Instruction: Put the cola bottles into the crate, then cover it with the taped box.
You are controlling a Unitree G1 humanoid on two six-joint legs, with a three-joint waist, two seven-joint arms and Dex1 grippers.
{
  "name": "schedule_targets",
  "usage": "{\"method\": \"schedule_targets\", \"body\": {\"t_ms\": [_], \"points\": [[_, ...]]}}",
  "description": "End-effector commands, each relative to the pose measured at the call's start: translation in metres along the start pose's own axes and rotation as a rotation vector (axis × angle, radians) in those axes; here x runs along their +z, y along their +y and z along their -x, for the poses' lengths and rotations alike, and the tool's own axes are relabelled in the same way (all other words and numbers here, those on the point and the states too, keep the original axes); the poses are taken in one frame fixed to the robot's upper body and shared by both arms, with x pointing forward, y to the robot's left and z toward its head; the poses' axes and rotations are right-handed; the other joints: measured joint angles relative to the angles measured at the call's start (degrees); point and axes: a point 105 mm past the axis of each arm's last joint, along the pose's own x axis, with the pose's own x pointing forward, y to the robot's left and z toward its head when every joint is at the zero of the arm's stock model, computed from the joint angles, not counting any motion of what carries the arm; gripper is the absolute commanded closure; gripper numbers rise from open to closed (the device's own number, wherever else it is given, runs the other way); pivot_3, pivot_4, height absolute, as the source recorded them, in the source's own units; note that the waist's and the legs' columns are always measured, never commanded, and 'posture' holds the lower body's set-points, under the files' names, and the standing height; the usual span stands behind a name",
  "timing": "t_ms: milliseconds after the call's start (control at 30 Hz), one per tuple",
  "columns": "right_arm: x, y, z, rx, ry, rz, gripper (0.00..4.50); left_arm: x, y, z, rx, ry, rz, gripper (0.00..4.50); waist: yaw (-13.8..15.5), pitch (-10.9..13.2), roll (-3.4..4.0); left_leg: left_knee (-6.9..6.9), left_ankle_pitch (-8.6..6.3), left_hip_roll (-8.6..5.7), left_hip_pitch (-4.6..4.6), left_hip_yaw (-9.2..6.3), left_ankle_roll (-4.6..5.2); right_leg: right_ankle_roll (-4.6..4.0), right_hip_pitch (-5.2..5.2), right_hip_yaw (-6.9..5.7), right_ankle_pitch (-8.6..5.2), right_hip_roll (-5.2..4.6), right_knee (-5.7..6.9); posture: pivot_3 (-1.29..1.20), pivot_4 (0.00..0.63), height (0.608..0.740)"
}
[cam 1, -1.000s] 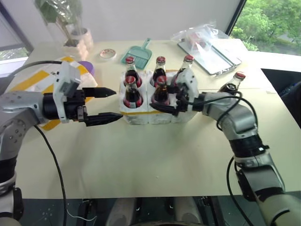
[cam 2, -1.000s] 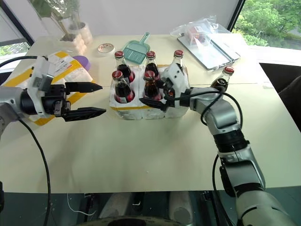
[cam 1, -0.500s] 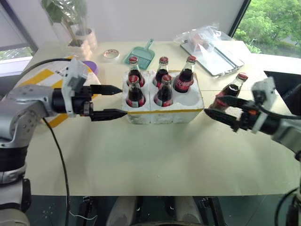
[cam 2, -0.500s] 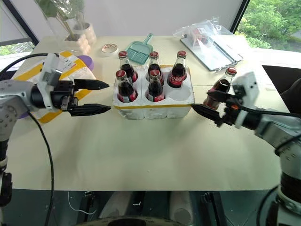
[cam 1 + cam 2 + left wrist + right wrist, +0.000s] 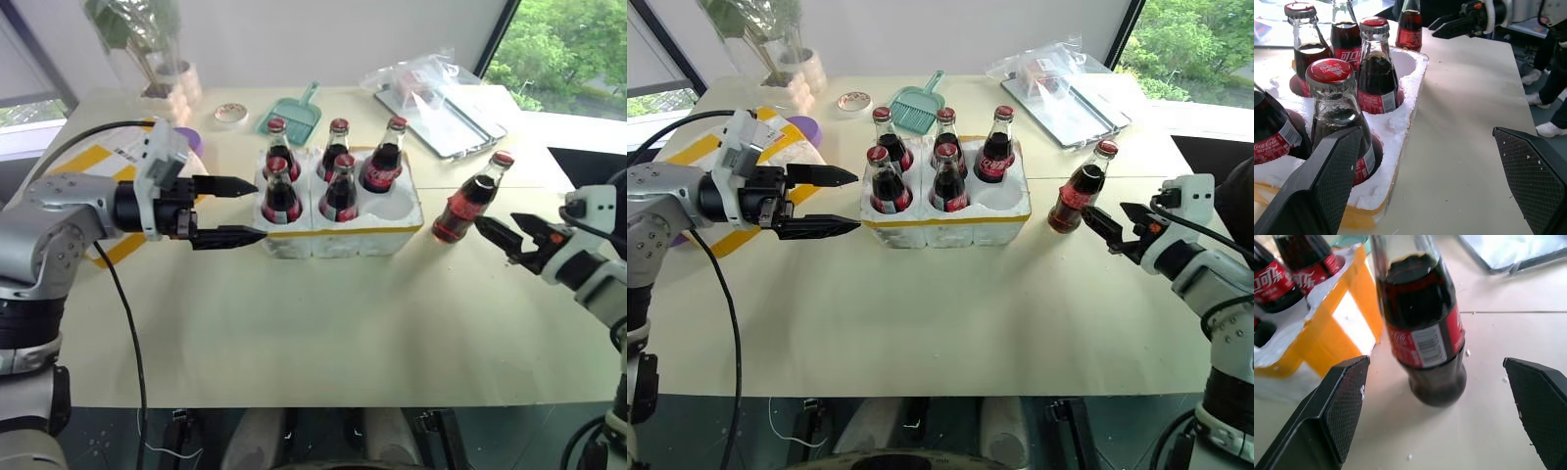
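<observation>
Pincer [image 5: 1109,224] beside upright bottle [image 5: 1077,189].

My arms are silver-grey metal shells with black joint sections. A thin black cable loops loose from my left arm [image 5: 59,211]. Each wrist carries a white boxy camera housing. My left gripper [image 5: 238,210] and right gripper [image 5: 502,235] both have long tapered black fingers [image 5: 1317,188] with cross-hatched textured pads.

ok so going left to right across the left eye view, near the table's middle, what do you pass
taped box → left hand → crate → loose cola bottle → right hand
</observation>
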Motion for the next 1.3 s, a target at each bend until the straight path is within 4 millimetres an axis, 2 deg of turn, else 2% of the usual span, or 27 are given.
{"method": "schedule_targets", "body": {"t_ms": [33,167,333,567,633,667,733,867,933,1000,1133,1200,1300], "points": [[0.004,-0.004,-0.012,-0.015,-0.035,0.028,0.02,0.01,-0.001,0.005,0.018,0.001,-0.06,0.0,0.0,0.0,0.01,0.0,0.0,0.0,0.0,0.0,0.0,0.0,0.01,0.0,0.0,0.01,0.0,0.0,0.15,0.738],[0.009,0.002,-0.024,0.025,-0.049,0.036,0.02,0.01,-0.002,0.007,0.026,0.004,-0.063,0.0,0.0,0.0,0.01,0.0,0.0,-0.01,0.0,0.0,0.0,0.0,0.02,-0.01,0.0,0.01,0.0,0.0,0.15,0.738],[-0.001,0.009,-0.039,0.063,-0.019,0.052,0.02,0.011,-0.003,0.007,0.032,0.002,-0.066,0.0,0.0,0.0,0.01,-0.01,0.0,-0.01,0.01,-0.01,0.0,0.0,0.01,-0.04,0.0,0.04,0.0,0.0,0.15,0.738],[-0.005,0.014,-0.058,0.08,-0.033,0.042,0.02,0.011,-0.004,0.007,0.04,0.002,-0.068,0.0,-0.1,0.0,0.01,-0.01,0.01,-0.01,0.01,-0.01,-0.01,0.0,0.01,-0.04,0.0,0.04,0.0,0.0,0.15,0.738],[-0.002,0.014,-0.06,0.081,-0.053,0.05,0.52,0.012,-0.004,0.007,0.042,0.001,-0.07,0.0,0.0,0.0,0.01,-0.01,0.01,-0.01,0.01,-0.01,-0.01,0.0,0.01,-0.04,0.0,0.05,0.0,0.0,0.15,0.738],[0.002,0.016,-0.06,0.089,-0.072,0.045,0.79,0.012,-0.004,0.007,0.044,0.001,-0.07,0.0,0.0,0.0,0.01,-0.01,0.01,-0.01,0.01,-0.01,-0.01,0.0,0.01,-0.04,0.0,0.05,0.0,0.0,0.15,0.738],[0.011,0.017,-0.058,0.096,-0.106,0.03,1.64,0.012,-0.004,0.007,0.045,0.001,-0.069,0.0,-0.1,0.0,0.02,-0.02,0.01,-0.01,0.01,-0.01,-0.01,0.0,0.01,-0.04,0.0,0.07,0.0,0.0,0.15,0.738],[0.028,0.016,-0.052,0.1,-0.156,0.037,1.64,0.012,-0.003,0.008,0.05,0.001,-0.069,0.0,-0.1,0.0,0.07,-0.03,0.01,-0.01,0.01,-0.01,-0.01,0.0,-0.01,-0.03,0.0,0.06,0.0,0.0,0.15,0.738],[0.045,0.018,-0.049,0.115,-0.205,0.021,1.64,0.012,-0.002,0.008,0.052,-0.001,-0.067,0.0,-0.1,0.1,0.13,-0.04,0.01,-0.01,0.0,0.0,-0.01,0.0,-0.02,-0.03,0.0,0.06,0.0,0.0,0.15,0.738],[0.07,0.027,-0.045,0.166,-0.284,-0.019,1.64,0.012,-0.002,0.008,0.052,-0.002,-0.066,0.0,-0.1,0.1,0.19,-0.04,0.01,-0.01,-0.01,0.0,-0.01,0.0,-0.04,-0.02,0.0,0.06,0.01,0.0,0.15,0.738],[0.112,0.058,-0.035,0.338,-0.406,-0.087,1.64,0.011,-0.002,0.008,0.054,-0.005,-0.063,0.0,-0.4,0.2,0.3,-0.07,0.01,-0.01,-0.04,0.01,-0.01,0.0,-0.11,-0.01,0.0,0.05,0.01,0.0,0.15,0.738],[0.119,0.076,-0.033,0.42,-0.409,-0.085,1.64,0.011,-0.001,0.009,0.057,-0.007,-0.064,0.0,-0.4,0.2,0.3,-0.14,0.01,0.02,-0.04,0.01,-0.01,0.0,-0.14,-0.01,0.0,0.07,0.02,0.0,0.15,0.738],[0.112,0.104,-0.035,0.515,-0.354,-0.023,1.64,0.01,0.0,0.01,0.063,-0.006,-0.064,0.0,-0.4,0.2,0.27,-0.17,0.01,0.03,-0.04,0.0,-0.01,0.0,-0.14,-0.02,0.0,0.08,0.01,0.0,0.15,0.738]]}}
